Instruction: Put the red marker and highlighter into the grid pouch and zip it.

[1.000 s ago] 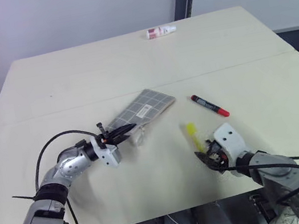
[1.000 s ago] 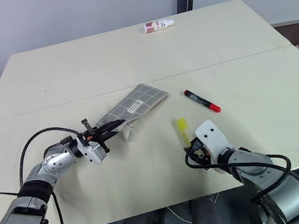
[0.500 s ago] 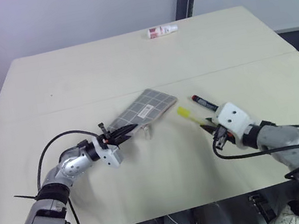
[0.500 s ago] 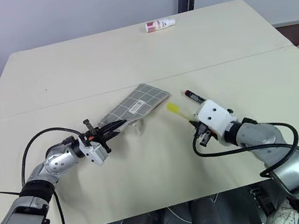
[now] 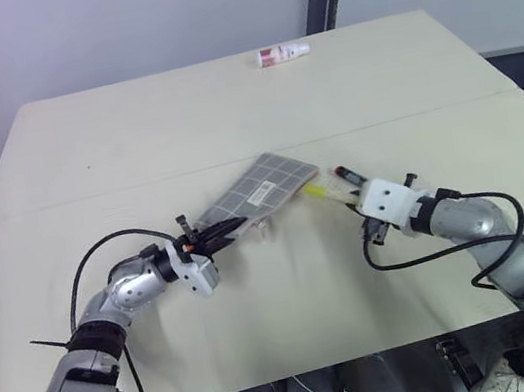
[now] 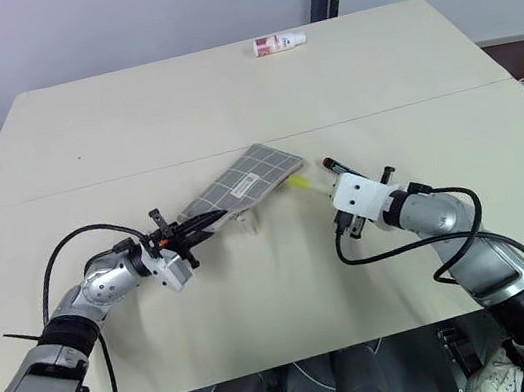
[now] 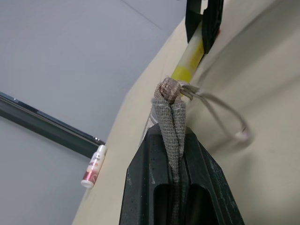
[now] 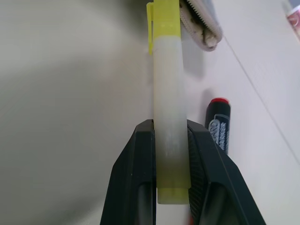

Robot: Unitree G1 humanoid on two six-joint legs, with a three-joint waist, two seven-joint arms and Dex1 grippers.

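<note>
The right gripper (image 8: 169, 154) clamps the highlighter (image 8: 167, 103), its tip beside the pouch (image 5: 259, 188), whose near corner the left gripper (image 7: 174, 154) pinches.

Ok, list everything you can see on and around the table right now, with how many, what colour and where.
Table: one, cream, under everything.
Grid pouch: one, grey with white grid lines, mid-table, its near end pinched and lifted by the left gripper.
Highlighter: one, yellow, clamped in the right gripper, its cap end at the pouch's edge.
Red marker: one, black with red end, lying on the table just beyond the right gripper.
Small bottle: one, white with red label, lying at the table's far edge.
Left gripper: black fingers, shut on the pouch's end.
Right gripper: black fingers, shut on the highlighter.
</note>
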